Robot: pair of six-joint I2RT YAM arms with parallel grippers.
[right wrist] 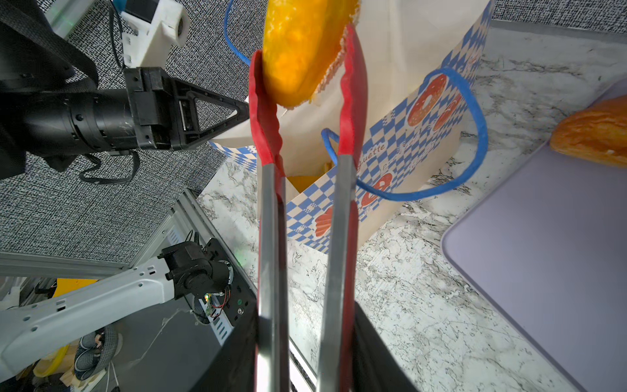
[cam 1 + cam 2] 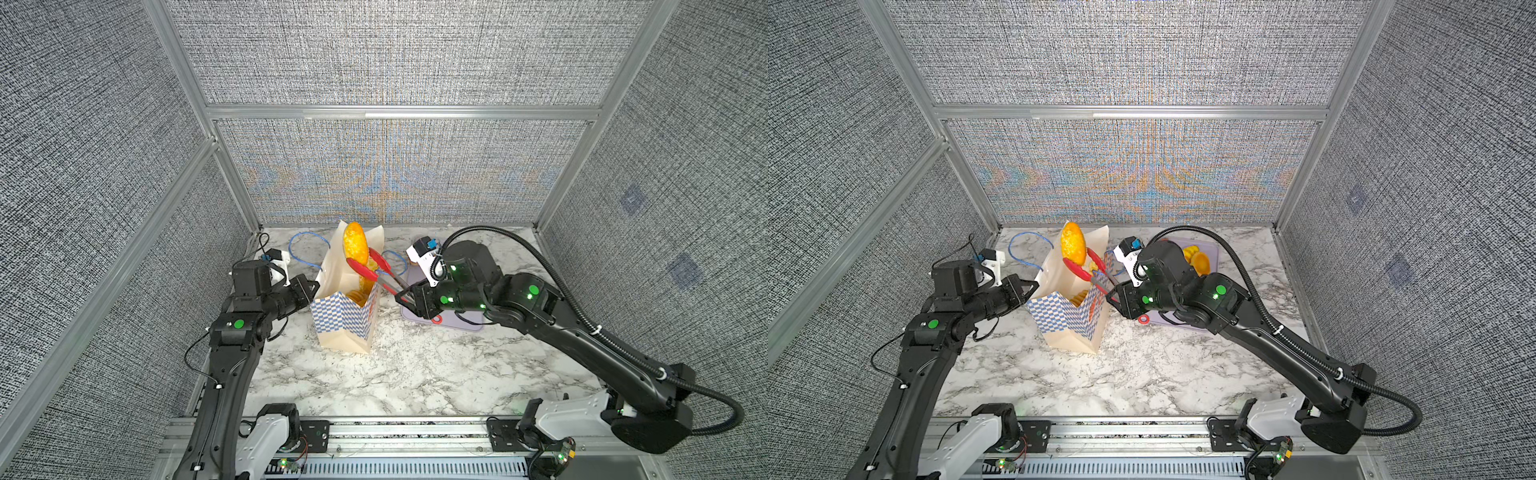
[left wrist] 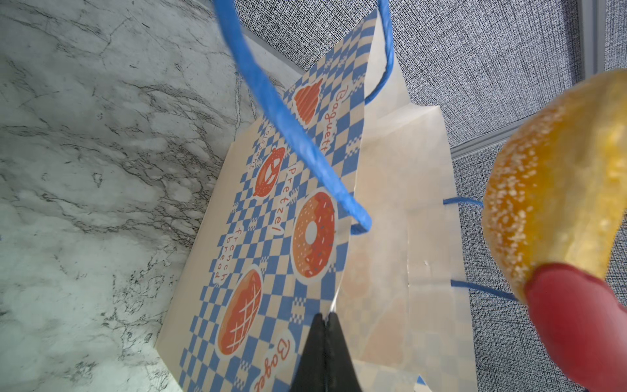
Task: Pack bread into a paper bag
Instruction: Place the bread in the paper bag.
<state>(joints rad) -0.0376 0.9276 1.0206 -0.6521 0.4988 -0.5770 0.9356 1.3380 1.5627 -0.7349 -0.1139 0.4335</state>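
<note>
One roll [image 2: 355, 244] in red tongs [image 2: 360, 268], beyond right hand [image 2: 402, 300] squeezing them, left hand [image 2: 316, 285] pinching paper bag [image 2: 345, 328] rim

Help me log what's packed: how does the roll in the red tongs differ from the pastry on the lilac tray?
The roll stands on end between the red tips of the tongs, above the open mouth of the paper bag; the pastry lies flat on the tray. The roll is yellow-orange and sugar-speckled; the pastry is darker orange-brown and ridged. Both are glossy toy breads, neither in the bag yet.
</note>
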